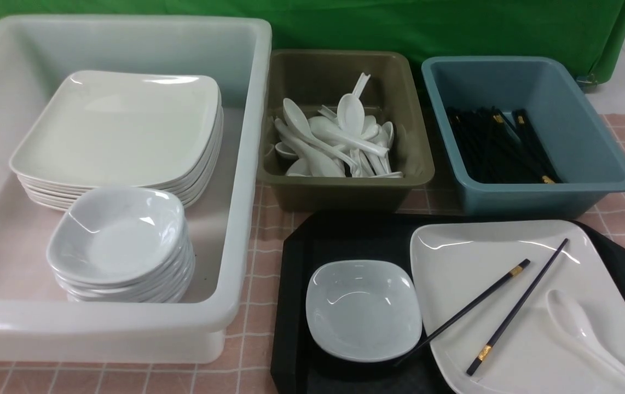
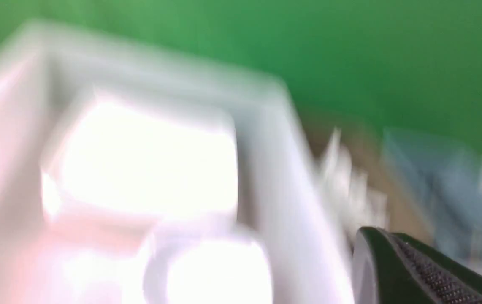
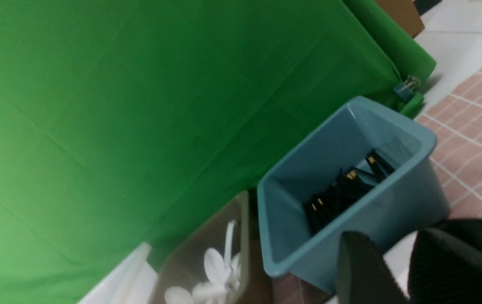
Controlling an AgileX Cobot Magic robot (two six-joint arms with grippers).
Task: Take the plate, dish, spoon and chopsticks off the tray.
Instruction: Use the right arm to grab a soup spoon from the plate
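The black tray [image 1: 345,241] lies at the front right of the table. On its left part stands the small white dish [image 1: 363,309]. The large white plate [image 1: 487,257] fills its right part. Two black chopsticks [image 1: 515,310] with gold bands lie slanted across the plate, one tip reaching over the edge by the dish. The white spoon [image 1: 578,325] rests on the plate's right side. Neither gripper shows in the front view. In the blurred left wrist view my left gripper [image 2: 378,232] is shut and empty. My right gripper [image 3: 388,242] is open with nothing between its fingers, near the blue bin.
A big white tub [image 1: 258,109] on the left holds a stack of plates [image 1: 121,131] and a stack of dishes [image 1: 118,241]. Behind the tray stand an olive bin [image 1: 340,197] of spoons and a blue bin [image 1: 526,200] of chopsticks. A green backdrop closes the far side.
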